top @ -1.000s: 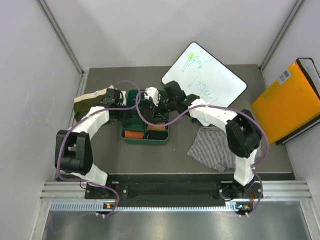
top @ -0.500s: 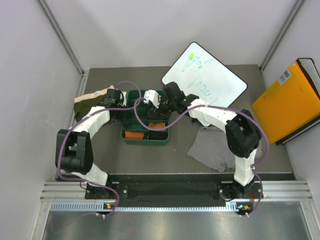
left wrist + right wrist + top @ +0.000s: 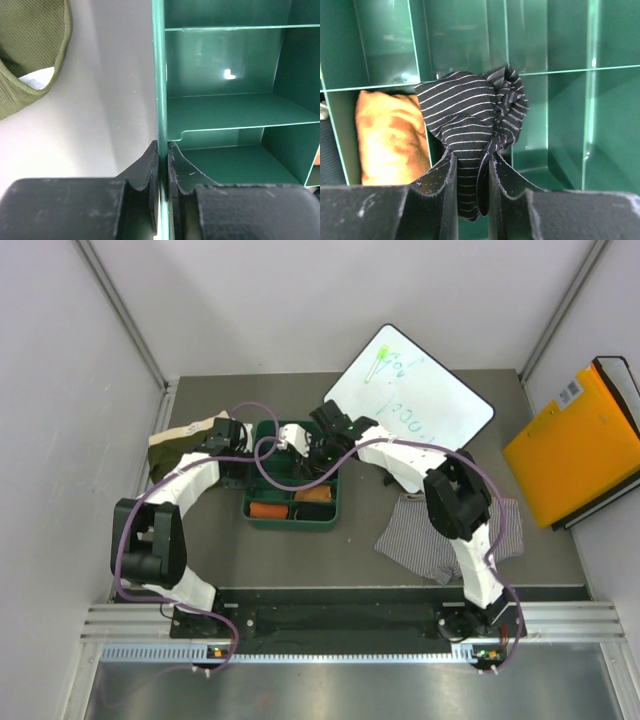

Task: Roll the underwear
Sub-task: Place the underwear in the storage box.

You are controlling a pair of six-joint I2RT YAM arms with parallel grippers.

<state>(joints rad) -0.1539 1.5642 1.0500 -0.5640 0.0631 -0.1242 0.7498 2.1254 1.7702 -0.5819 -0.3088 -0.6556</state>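
Note:
My right gripper (image 3: 470, 157) is shut on a rolled pair of black underwear with thin white stripes (image 3: 470, 110) and holds it over the compartments of the green divided tray (image 3: 560, 105). In the top view this gripper (image 3: 305, 450) is over the tray's far half. My left gripper (image 3: 162, 147) is shut on the tray's left wall (image 3: 160, 75); in the top view it (image 3: 245, 466) is at the tray's left side (image 3: 290, 526). Olive green underwear (image 3: 180, 445) lies left of the tray and shows in the left wrist view (image 3: 30, 45). Grey-white striped underwear (image 3: 440, 530) lies flat at the right.
An orange rolled cloth (image 3: 390, 135) fills a tray compartment left of the black roll; an orange roll and a black one also show in the tray's near row (image 3: 268, 509). A whiteboard (image 3: 410, 390) lies behind the tray on the right. An orange folder (image 3: 575, 445) leans at the far right.
My right gripper has moved a little to the left over the tray with the black roll, and its elbow has swung inward. The left arm has not moved.

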